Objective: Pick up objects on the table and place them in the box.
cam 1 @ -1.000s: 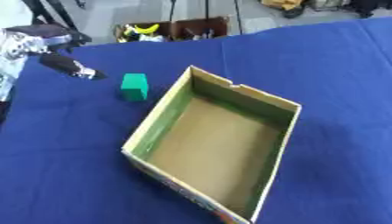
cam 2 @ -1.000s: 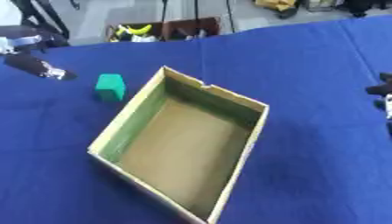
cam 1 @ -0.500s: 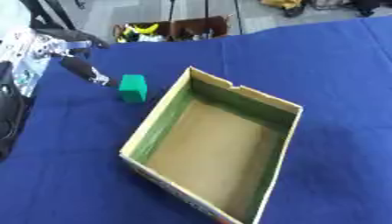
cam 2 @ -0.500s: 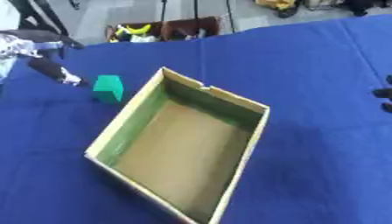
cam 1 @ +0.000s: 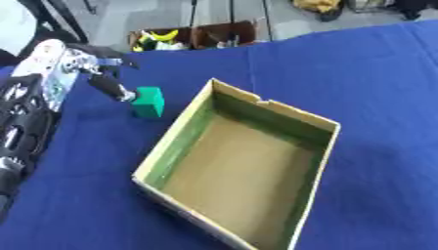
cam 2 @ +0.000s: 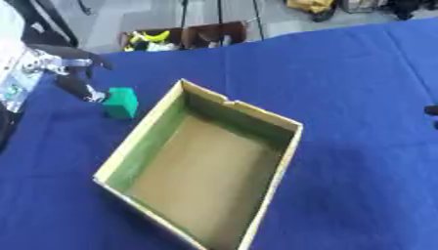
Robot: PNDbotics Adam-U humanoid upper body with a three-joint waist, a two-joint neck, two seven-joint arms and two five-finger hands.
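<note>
In the left eye view the left robot hand [cam 1: 96,73] is reaching in with its thumb and fingers spread apart, holding nothing, one fingertip sitting just beside or perhaps grazing the green block [cam 1: 148,101], which is resting on the blue desk [cam 1: 359,78] just right of that hand, with the empty cardboard box [cam 1: 244,163] lying further right and nearer the robot; the risk, as I judge it, is that this fingertip is nudging the block away or tipping it before the fingers are closing around it. In the right eye view only a dark sliver of the right robot hand [cam 2: 432,111] is showing at the edge, well apart from everything, and I cannot tell its fingers' state.
</note>
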